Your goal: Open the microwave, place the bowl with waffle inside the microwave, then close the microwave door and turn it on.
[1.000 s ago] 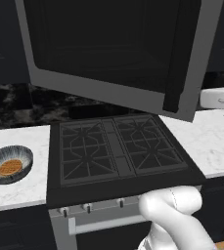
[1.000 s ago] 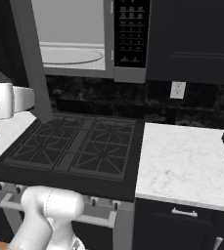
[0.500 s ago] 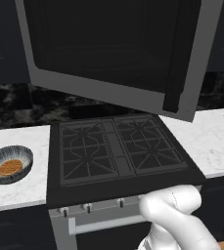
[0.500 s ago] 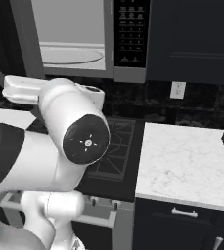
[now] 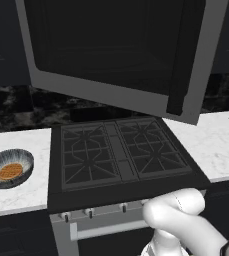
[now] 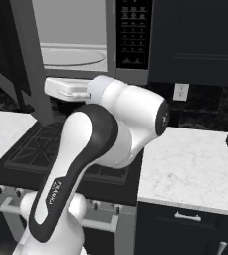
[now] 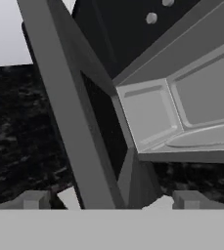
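While the microwave door [image 5: 121, 55] stands swung open above the stove [image 5: 118, 155], the bowl [image 5: 8, 169] with the waffle [image 5: 10, 171] sits on the surface left of the stove — low and well apart from the jaws, spread wide and empty near the door's free edge.

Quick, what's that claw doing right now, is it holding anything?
Claw: open and holding nothing; its tips stand wide apart, facing the edge of the open microwave door.
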